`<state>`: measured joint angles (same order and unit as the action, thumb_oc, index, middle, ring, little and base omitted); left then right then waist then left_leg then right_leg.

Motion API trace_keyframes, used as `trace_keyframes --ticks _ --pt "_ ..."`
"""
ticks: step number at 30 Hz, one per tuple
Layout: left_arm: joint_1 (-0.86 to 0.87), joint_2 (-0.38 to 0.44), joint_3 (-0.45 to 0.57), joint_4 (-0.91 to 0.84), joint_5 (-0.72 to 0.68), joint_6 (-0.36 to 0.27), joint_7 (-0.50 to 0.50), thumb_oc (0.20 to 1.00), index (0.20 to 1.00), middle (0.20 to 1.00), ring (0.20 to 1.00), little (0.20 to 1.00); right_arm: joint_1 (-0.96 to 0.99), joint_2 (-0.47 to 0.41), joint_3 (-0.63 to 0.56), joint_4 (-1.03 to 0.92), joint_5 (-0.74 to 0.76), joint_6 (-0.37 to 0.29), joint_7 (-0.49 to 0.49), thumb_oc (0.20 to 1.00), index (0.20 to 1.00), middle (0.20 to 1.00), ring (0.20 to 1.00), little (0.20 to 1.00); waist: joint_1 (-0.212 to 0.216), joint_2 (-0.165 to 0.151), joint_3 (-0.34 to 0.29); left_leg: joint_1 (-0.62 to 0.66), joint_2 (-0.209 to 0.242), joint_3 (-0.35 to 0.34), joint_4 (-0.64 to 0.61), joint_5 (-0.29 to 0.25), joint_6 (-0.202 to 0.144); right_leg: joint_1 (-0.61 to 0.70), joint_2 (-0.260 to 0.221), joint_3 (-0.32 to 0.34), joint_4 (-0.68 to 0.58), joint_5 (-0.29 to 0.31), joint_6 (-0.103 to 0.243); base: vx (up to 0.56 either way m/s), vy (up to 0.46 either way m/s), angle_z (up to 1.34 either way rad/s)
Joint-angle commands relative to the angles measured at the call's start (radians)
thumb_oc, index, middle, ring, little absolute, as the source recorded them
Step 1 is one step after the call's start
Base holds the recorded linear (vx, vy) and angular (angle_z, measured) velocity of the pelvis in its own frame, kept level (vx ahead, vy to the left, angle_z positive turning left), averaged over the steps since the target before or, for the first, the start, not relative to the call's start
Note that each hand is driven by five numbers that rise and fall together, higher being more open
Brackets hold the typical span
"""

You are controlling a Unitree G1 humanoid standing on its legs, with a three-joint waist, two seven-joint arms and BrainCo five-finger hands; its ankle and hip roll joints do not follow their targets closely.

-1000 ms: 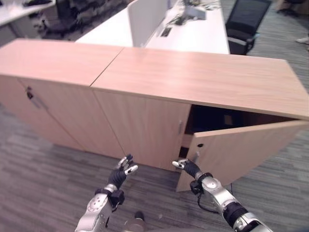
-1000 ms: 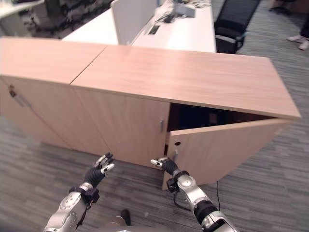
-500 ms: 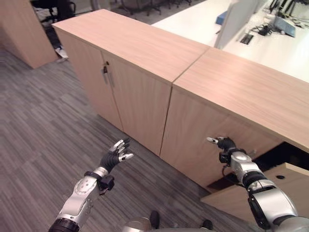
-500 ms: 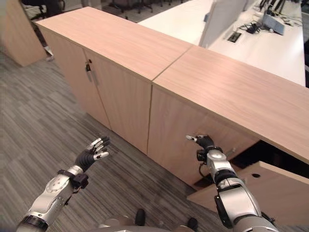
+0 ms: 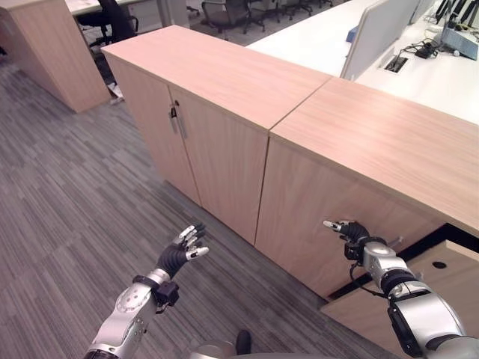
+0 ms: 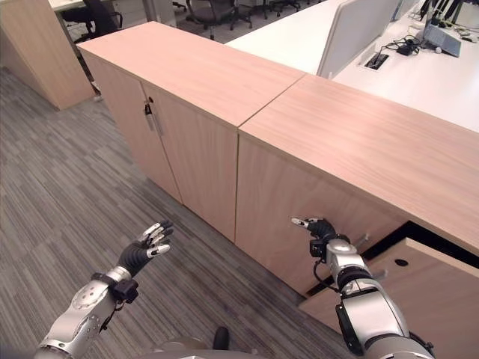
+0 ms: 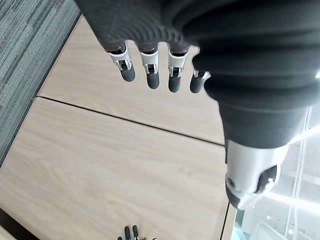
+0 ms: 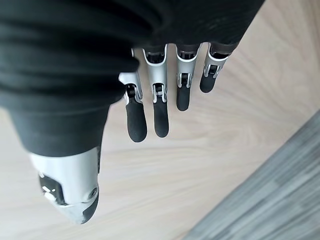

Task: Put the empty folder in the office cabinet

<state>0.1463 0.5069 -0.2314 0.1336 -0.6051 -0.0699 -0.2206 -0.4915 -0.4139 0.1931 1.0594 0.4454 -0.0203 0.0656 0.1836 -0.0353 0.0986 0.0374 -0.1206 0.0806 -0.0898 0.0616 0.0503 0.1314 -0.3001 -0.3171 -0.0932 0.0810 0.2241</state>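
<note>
Left eye view: you face wooden office cabinet [image 5: 329, 187] on grey striped carpet [image 5: 67, 187]; white desk [image 5: 329, 37] with divider behind it; open cabinet door [image 5: 438, 280] at lower right corner. Left hand [image 5: 179, 254] over carpet, fingers spread, holding nothing. Right hand [image 5: 352, 232] close to cabinet front, fingers extended, empty.

Right eye view: same layout.

Left wrist view: fingers [image 7: 150, 67] straight, cabinet panels beyond.

Right wrist view: fingers [image 8: 160, 107] straight, near wood. Folder location: cannot tell.
</note>
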Motion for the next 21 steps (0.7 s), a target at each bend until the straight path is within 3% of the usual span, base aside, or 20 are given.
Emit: trace_keyframes --ticks 1,3,7,15,21 --pt "-0.027 -0.059 0.029 -0.024 -0.043 -0.04 0.013 1.0 1.0 1.0 1.0 1.0 -0.035 -0.085 -0.006 -0.142 0.057 -0.092 -0.034 1.0 1.0 1.0 1.0 1.0 -0.019 0.017 -0.013 0.031 0.229 -0.097 0.003 -0.063 -0.145 0.007 0.076 -0.026 0.034 -0.048 -0.01 0.0 -0.047 -0.19" --pt "-0.007 -0.088 0.053 -0.011 -0.039 -0.039 0.016 1.0 1.0 1.0 1.0 1.0 0.123 0.0 -0.027 -0.28 0.061 -0.102 -0.021 1.0 1.0 1.0 1.0 1.0 -0.046 0.024 -0.015 0.04 0.237 -0.082 0.003 -0.065 -0.15 0.012 0.081 -0.019 0.021 -0.048 -0.014 0.01 -0.024 -0.17" --pt "0.01 -0.127 0.084 0.01 -0.024 -0.033 0.006 1.0 1.0 1.0 1.0 1.0 0.344 0.063 -0.019 -0.363 -0.033 -0.09 0.023 1.0 1.0 1.0 1.0 1.0 -0.079 0.03 -0.021 0.052 0.245 -0.065 0.003 -0.071 -0.156 0.014 0.082 -0.007 0.013 -0.051 -0.016 0.02 -0.007 -0.21" --pt "0.015 -0.147 0.088 0.044 0.025 -0.028 0.006 1.0 1.0 1.0 1.0 1.0 0.503 0.138 0.001 -0.21 -0.143 -0.068 0.054 1.0 1.0 1.0 1.0 1.0 -0.142 0.032 -0.018 0.077 0.252 -0.025 0.003 -0.083 -0.157 0.006 0.084 0.039 0.007 -0.045 -0.016 0.0 0.01 -0.18" --pt "0.017 -0.146 0.083 0.086 0.084 -0.027 0.017 1.0 1.0 1.0 1.0 1.0 0.52 0.138 -0.012 -0.137 -0.175 -0.064 0.043 1.0 1.0 1.0 1.0 1.0 -0.162 0.032 -0.018 0.091 0.255 0.003 0.003 -0.089 -0.156 -0.001 0.084 0.061 0.006 -0.041 -0.016 -0.01 0.015 -0.22"
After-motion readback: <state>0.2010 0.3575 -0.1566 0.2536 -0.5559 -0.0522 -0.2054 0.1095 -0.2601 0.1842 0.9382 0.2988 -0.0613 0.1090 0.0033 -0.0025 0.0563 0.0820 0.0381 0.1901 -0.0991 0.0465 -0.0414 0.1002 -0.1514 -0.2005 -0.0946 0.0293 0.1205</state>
